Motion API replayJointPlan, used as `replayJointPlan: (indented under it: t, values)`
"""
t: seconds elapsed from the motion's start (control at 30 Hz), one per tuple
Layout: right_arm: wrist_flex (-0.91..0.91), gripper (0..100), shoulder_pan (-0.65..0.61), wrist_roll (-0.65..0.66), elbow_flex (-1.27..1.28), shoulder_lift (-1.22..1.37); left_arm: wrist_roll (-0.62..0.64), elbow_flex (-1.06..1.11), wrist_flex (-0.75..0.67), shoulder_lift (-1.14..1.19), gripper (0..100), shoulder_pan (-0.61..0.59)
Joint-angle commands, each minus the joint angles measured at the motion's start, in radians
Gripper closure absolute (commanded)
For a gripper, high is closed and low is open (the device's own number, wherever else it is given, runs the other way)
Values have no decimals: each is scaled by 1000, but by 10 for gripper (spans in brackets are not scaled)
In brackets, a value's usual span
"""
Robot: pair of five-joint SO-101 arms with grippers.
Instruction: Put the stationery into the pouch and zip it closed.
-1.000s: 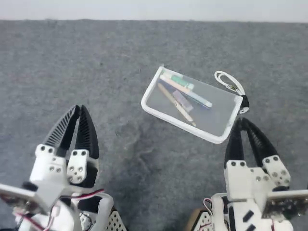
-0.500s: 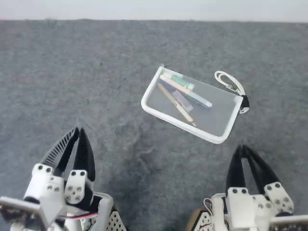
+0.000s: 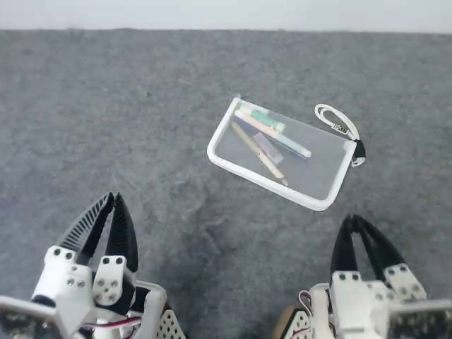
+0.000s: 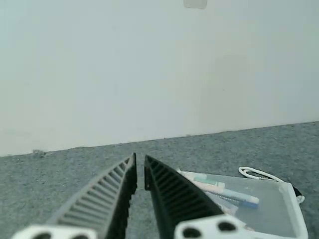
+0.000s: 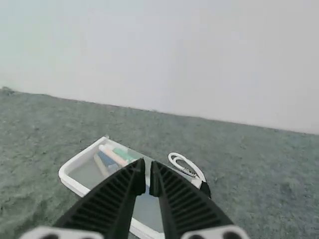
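Observation:
A clear pouch (image 3: 311, 166) with a white zip edge lies on the grey mat, slanted, right of centre. Several pens and a pencil (image 3: 267, 134) lie inside it. A white cord loop (image 3: 332, 119) trails from its black zip pull (image 3: 359, 150). My left gripper (image 3: 113, 201) is shut and empty near the front left, well away from the pouch. My right gripper (image 3: 351, 222) is shut and empty just in front of the pouch's near right corner. The left wrist view has the pouch (image 4: 271, 209) beyond its gripper (image 4: 139, 162); the right wrist view has the pouch (image 5: 82, 172) past its gripper (image 5: 147, 164).
Grey felt mat (image 3: 106, 106) covers the table up to a pale wall (image 3: 226, 13) at the back. Open mat lies left of the pouch and between the two arms.
Both arms have drawn back toward the front edge, away from the pouch. The pouch and its contents have not moved.

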Motion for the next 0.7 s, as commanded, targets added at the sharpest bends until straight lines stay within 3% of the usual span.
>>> replayJointPlan:
  t: [0.0, 0.67]
  values:
    - [-64, 993, 1, 18, 68, 1, -9, 81, -69, -17, 977, -3]
    - [-282, 993, 2, 18, 374, 2, -77, 503, -318, -17, 977, -5]
